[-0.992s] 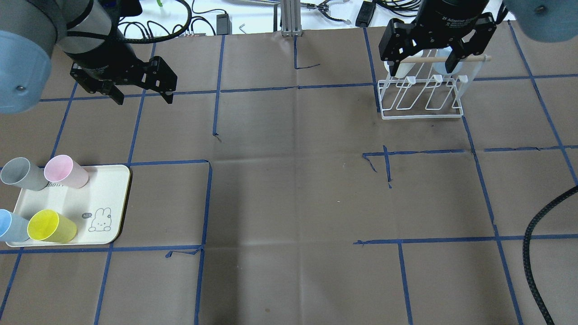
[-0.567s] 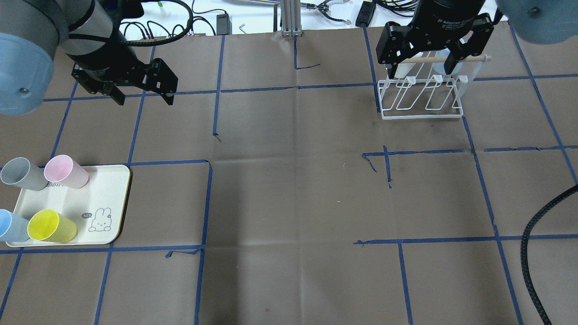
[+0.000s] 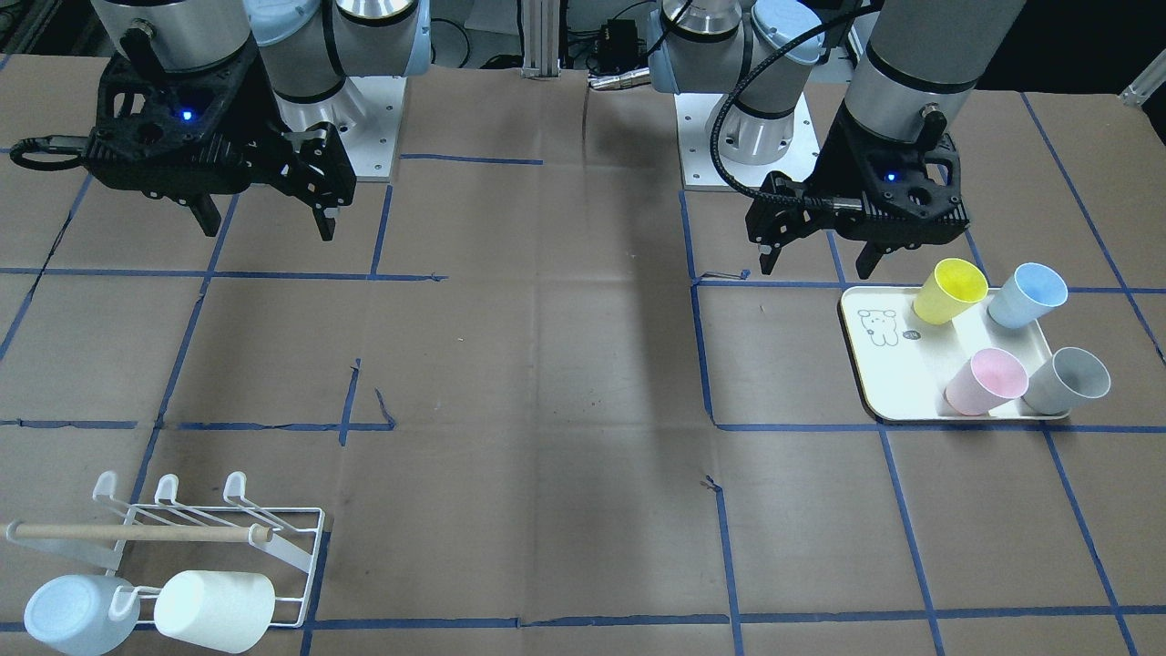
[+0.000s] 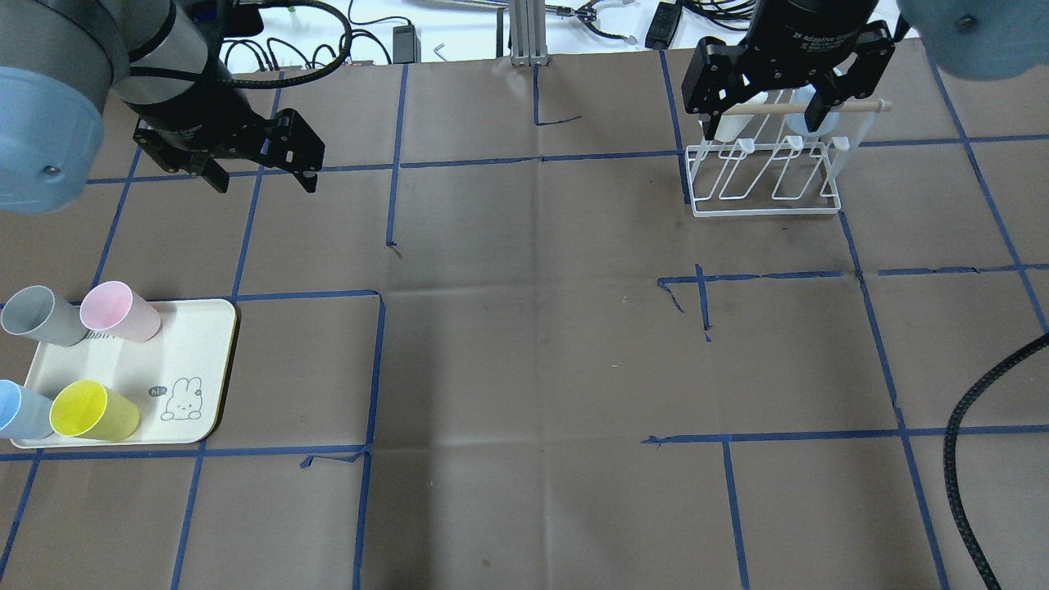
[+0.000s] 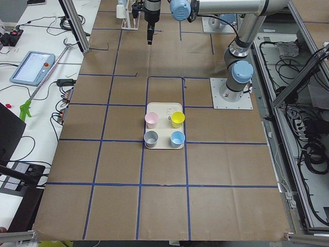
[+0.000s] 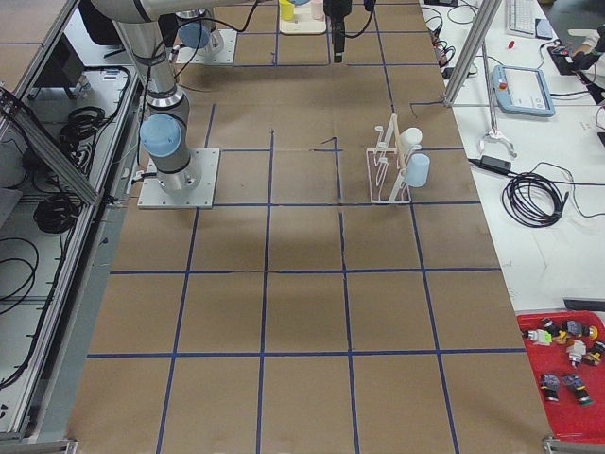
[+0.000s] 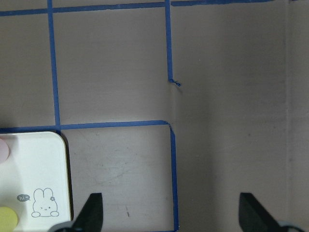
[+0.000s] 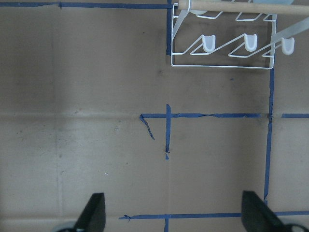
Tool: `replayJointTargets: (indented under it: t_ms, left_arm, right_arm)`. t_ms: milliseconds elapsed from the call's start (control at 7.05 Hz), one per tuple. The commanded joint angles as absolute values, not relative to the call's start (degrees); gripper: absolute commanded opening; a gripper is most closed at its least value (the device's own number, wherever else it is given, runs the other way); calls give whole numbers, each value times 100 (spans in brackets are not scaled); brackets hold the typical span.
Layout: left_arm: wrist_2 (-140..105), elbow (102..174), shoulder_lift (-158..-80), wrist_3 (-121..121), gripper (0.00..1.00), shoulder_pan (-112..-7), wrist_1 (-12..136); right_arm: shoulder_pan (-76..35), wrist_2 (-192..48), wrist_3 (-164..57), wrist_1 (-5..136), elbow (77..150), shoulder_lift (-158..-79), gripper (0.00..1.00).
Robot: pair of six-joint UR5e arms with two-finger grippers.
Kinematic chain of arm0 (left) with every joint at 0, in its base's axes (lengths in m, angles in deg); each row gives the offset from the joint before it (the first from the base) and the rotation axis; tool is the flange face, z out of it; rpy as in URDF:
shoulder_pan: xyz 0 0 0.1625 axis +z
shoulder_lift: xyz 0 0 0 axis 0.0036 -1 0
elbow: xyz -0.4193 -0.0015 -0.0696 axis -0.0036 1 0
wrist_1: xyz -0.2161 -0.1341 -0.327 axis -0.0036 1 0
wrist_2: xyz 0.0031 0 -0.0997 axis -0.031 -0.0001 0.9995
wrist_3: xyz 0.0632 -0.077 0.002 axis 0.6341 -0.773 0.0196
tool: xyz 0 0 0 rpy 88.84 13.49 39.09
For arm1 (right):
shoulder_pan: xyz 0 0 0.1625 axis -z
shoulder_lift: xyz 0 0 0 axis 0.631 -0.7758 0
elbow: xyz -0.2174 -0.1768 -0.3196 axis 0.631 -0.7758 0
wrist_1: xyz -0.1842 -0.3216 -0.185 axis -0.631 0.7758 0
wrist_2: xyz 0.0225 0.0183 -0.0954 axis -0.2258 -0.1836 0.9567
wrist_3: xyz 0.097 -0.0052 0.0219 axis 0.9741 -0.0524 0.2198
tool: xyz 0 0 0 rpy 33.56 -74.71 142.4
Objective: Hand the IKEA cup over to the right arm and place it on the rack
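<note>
in the front-facing view the right end effector (image 3: pixel 266 226) is hanging above the table (image 3: pixel 547 364) on the picture's left, its two fingers standing wide apart and gripping nothing. the left end effector (image 3: pixel 815 266) is hovering on the picture's right, just behind the tray (image 3: pixel 888 383), also spread wide and touching nothing. four cups are standing mouth up on the tray: one yellow cup (image 3: pixel 949 290), one blue cup (image 3: pixel 1027 294), one pink cup (image 3: pixel 986 381) and one grey cup (image 3: pixel 1066 381). the rack (image 3: pixel 287 553) is standing at the near left corner, well apart from both arms, and is carrying two cups, a pale blue cup (image 3: pixel 68 615) and a white cup (image 3: pixel 214 609), below its single dowel (image 3: pixel 137 533); three hooked prongs on its robot side are standing free.

from overhead, both end effectors are showing parted fingers too; the right one is overlapping the rack's top in the picture only, and the left one is hanging over bare table beyond the tray.

from the table's left end, the four cups are standing in two rows of two on the tray. from the right end, the two racked cups are hanging on the side facing away from the robot.

the left wrist camera is showing two fingertips (image 7: pixel 91 212) far apart with brown table between them and the tray's bunny corner at lower left. the right wrist camera is showing its fingertips (image 8: pixel 253 212) equally far apart, with the rack at upper right
</note>
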State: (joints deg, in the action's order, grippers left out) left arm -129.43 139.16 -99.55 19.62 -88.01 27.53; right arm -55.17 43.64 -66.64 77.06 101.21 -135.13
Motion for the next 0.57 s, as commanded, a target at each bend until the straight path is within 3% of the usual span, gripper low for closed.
replayJointTargets:
  t_ms: [0, 425]
  left_arm:
    - [-12943, 13926, -9960, 1953, 99, -8801, 2730]
    - [-12943, 13917, -9960, 1962, 99, -8801, 2721]
  right_arm:
    - [-5518, 4367, -6670, 7719, 10129, -13515, 100]
    - [-5509, 4367, -6662, 7728, 10103, -13480, 100]
